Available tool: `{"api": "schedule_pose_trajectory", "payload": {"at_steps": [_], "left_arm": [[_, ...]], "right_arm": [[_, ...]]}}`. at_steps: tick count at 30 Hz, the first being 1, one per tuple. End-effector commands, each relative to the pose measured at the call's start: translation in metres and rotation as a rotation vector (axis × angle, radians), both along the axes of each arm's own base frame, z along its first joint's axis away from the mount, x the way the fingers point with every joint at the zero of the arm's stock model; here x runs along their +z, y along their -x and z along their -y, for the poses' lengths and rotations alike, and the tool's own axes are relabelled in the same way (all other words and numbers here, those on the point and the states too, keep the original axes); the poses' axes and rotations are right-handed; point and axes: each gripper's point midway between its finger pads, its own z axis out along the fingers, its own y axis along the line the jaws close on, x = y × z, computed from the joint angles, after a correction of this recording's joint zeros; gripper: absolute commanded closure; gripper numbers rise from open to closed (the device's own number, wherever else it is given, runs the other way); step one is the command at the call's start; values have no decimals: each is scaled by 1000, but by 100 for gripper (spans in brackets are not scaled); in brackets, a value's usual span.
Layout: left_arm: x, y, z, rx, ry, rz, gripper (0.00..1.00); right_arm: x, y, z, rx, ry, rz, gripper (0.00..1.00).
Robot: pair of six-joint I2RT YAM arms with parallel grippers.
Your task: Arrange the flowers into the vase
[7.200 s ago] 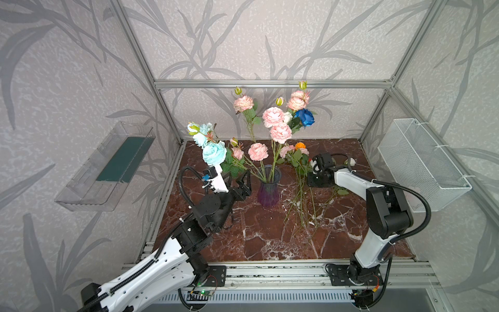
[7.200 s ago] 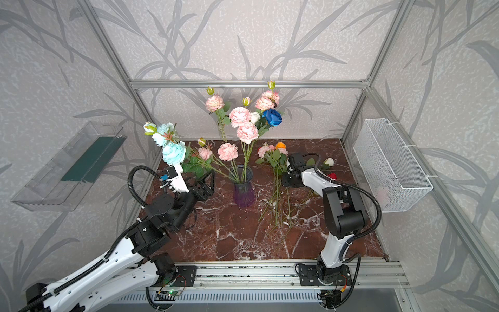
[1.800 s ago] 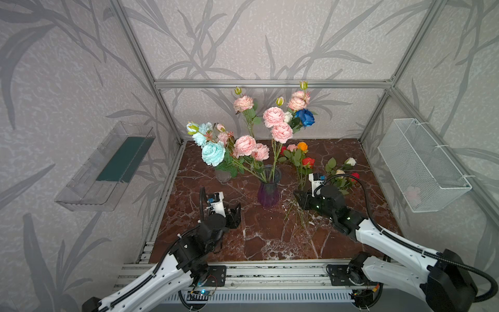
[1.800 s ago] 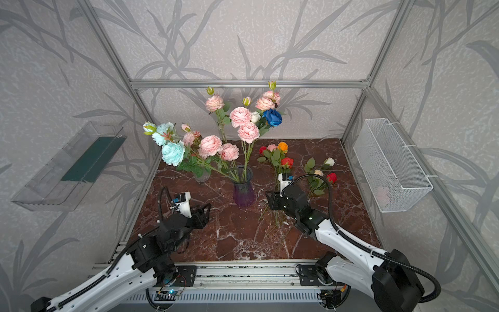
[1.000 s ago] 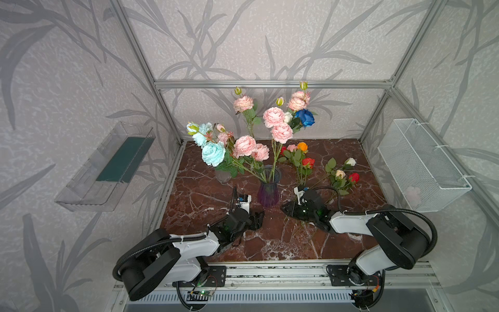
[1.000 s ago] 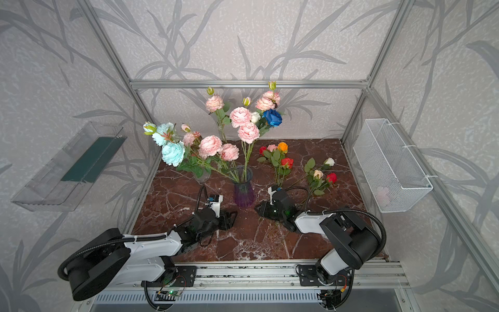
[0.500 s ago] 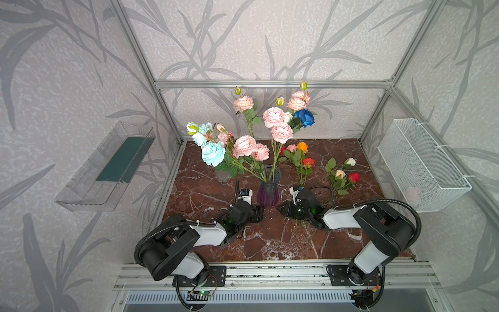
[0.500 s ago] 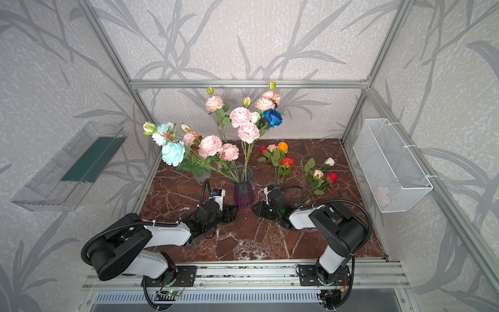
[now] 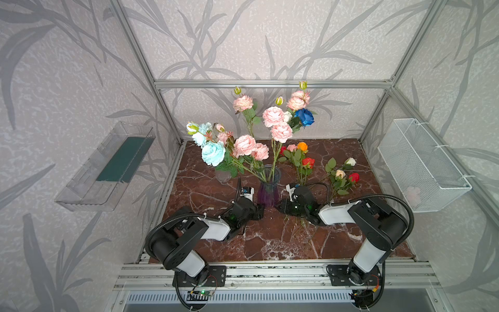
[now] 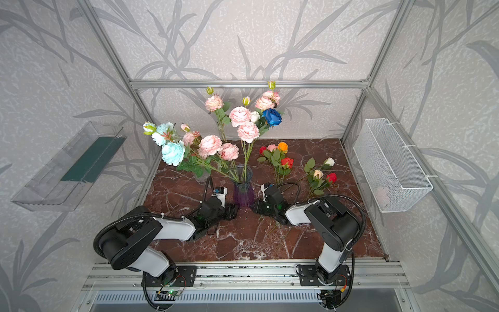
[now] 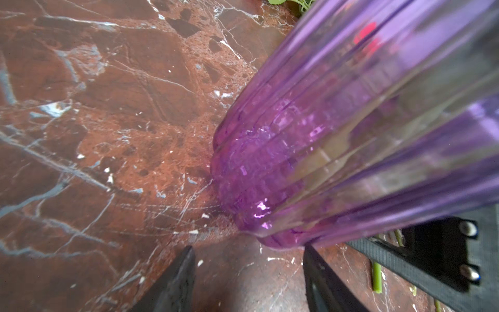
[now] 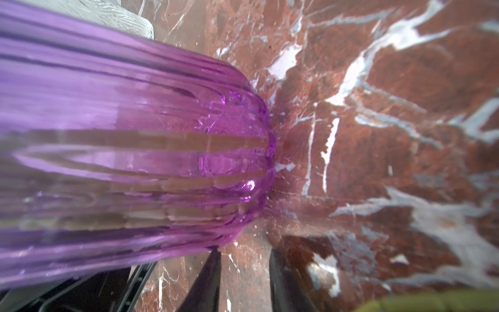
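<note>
The purple ribbed glass vase stands mid-table, holding tall pink and blue flowers. Two loose bunches of roses lie to its right: red, pink and orange, and white, cream and red. My left gripper sits low on the marble at the vase's left foot, jaws open, nothing between them; one fingertip is right at the vase base. My right gripper is low at the vase's right foot, open by a narrow empty gap.
A small clear glass stands behind and left of the vase. A clear tray hangs on the left wall and a white wire basket on the right wall. Green stems lie under the right arm. Aluminium posts frame the table.
Both arms have folded inward and come down to the vase's base from either side. The left jaws have narrowed slightly. The turquoise flower still stands in the small clear glass.
</note>
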Motion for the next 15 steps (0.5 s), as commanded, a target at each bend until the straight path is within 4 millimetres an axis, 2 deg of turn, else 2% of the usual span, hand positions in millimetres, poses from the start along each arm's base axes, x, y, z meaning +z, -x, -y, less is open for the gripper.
{"api": "schedule_pose_trajectory", "payload": {"at_steps": [1,15], "left_arm": [[11,-13,3,12,21,48,37],[12,-36,5,34,8,69,37]], "right_arm": [[2,-9,2,-1,14,16,68],[5,-24,0,7,16,31,69]]}}
